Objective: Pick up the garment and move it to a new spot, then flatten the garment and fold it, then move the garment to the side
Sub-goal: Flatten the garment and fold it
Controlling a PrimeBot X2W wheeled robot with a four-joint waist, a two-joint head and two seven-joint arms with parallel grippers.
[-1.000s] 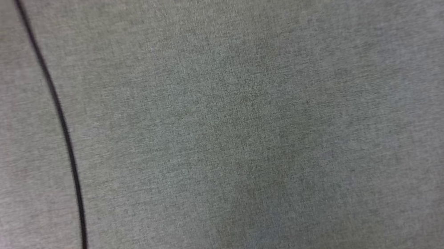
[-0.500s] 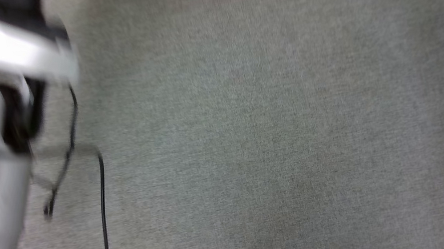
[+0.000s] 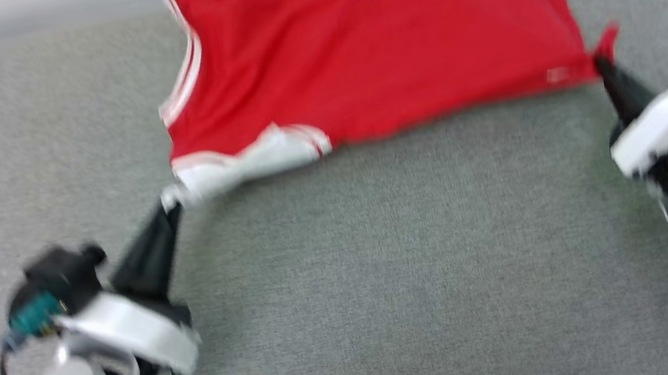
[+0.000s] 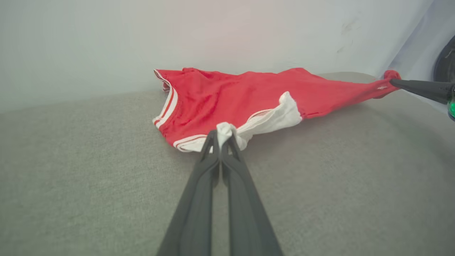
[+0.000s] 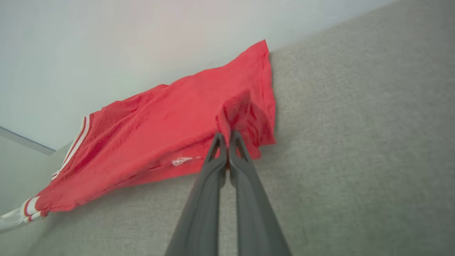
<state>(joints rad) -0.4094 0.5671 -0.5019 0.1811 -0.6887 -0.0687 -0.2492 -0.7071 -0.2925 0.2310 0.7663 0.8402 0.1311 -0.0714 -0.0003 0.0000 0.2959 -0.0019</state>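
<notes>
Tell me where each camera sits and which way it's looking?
Head view: on the head, looking down at the red jersey on a grey fabric surface; both arms show, left gripper and right gripper pinching its near corners.
Left wrist view: on the left wrist, looking along its shut fingers at the pinched white sleeve, pale wall behind.
Right wrist view: on the right wrist, looking along its fingers at the pinched red corner.
Shared: left wrist view also shows the right gripper's tip.

Head view blurry, incl. garment (image 3: 377, 38).
</notes>
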